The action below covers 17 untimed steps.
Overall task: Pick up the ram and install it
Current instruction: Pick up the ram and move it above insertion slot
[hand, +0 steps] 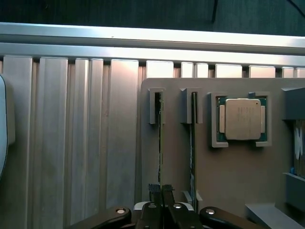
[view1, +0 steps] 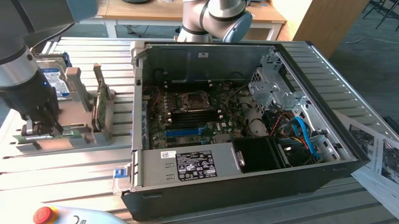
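Observation:
The ram (hand: 159,143) is a thin green stick standing on edge in a slot of the grey holder (hand: 228,167). In the wrist view my gripper (hand: 160,191) has both black fingers pressed together on the stick's upper edge near one end. A second green stick (hand: 193,143) stands in the neighbouring slot. In the exterior view my gripper (view1: 42,133) reaches straight down onto the ram (view1: 50,136) in the holder (view1: 68,140), at the exterior view's left, outside the open computer case (view1: 249,186). The black memory slots (view1: 187,132) lie on the motherboard inside the case.
A processor chip (hand: 242,119) rests in a recess of the holder. A taller green card (view1: 100,107) and a hard drive (view1: 57,84) stand in the holder. A red stop button (view1: 42,214) is at the front edge, and papers (view1: 380,163) lie at the exterior view's right.

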Tool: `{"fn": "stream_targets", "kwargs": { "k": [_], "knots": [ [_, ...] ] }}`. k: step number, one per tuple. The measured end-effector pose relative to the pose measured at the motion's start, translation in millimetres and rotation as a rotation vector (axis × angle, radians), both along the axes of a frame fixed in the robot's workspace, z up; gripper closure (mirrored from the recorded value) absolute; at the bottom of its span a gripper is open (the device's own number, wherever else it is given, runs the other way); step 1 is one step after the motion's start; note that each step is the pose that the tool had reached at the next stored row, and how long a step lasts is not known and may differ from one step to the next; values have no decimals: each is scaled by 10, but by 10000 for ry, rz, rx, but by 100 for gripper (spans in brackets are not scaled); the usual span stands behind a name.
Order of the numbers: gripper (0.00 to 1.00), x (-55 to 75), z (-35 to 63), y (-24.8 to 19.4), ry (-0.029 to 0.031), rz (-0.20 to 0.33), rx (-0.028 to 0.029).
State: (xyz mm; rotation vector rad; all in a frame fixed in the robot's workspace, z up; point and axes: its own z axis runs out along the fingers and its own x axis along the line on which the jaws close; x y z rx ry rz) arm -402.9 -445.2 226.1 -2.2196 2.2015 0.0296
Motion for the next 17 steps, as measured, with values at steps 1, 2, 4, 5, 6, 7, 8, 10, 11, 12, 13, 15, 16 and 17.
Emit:
{"fn": "stream_targets", "kwargs": {
  "k": [1, 2, 4, 5, 6, 7, 8, 10, 11, 12, 13, 15, 16, 17],
  "knots": [
    [88, 0, 19, 0, 0, 0, 0],
    [88, 0, 37, 0, -1, 0, 0],
    [88, 0, 75, 0, 0, 0, 0],
    [88, 0, 96, 0, 1, 0, 0],
    [88, 0, 119, 0, 0, 0, -1],
    [88, 0, 144, 0, 0, 0, -1],
    [88, 0, 174, 0, 1, 1, -1],
    [88, 0, 235, 0, 1, 0, -1],
    [88, 0, 267, 0, 3, 0, -3],
    [88, 0, 297, 0, 3, 0, -3],
    [88, 0, 330, 0, 3, 0, -3],
    [88, 0, 390, 0, 4, 0, -5],
    [88, 0, 417, 0, 3, 0, -5],
    [88, 0, 444, 0, 4, 0, -6]
  ]
}}
